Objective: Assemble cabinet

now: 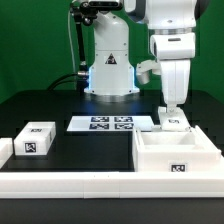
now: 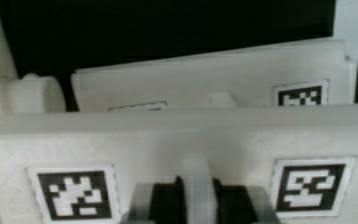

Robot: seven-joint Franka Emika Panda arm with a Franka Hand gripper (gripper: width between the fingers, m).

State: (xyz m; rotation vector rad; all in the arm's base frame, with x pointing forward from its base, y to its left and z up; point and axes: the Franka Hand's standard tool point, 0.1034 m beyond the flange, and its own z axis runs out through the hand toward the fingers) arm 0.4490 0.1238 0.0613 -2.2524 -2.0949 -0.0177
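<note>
The cabinet body (image 1: 178,156), a large open white box with a tag on its front, stands at the exterior view's right. My gripper (image 1: 172,106) reaches straight down just behind it onto a smaller white drawer block (image 1: 172,122). In the wrist view the dark fingers (image 2: 165,202) close on a thin upright rib of this block (image 2: 176,150), between its two tags. The gripper (image 2: 194,198) is shut on it. A white tagged wall (image 2: 211,90) lies beyond it. Another white drawer block (image 1: 35,141) sits on the table at the exterior view's left.
The marker board (image 1: 100,123) lies flat in the middle of the black table, in front of the arm's base (image 1: 108,70). A long low white border rail (image 1: 70,181) runs along the near edge. A green wall stands behind.
</note>
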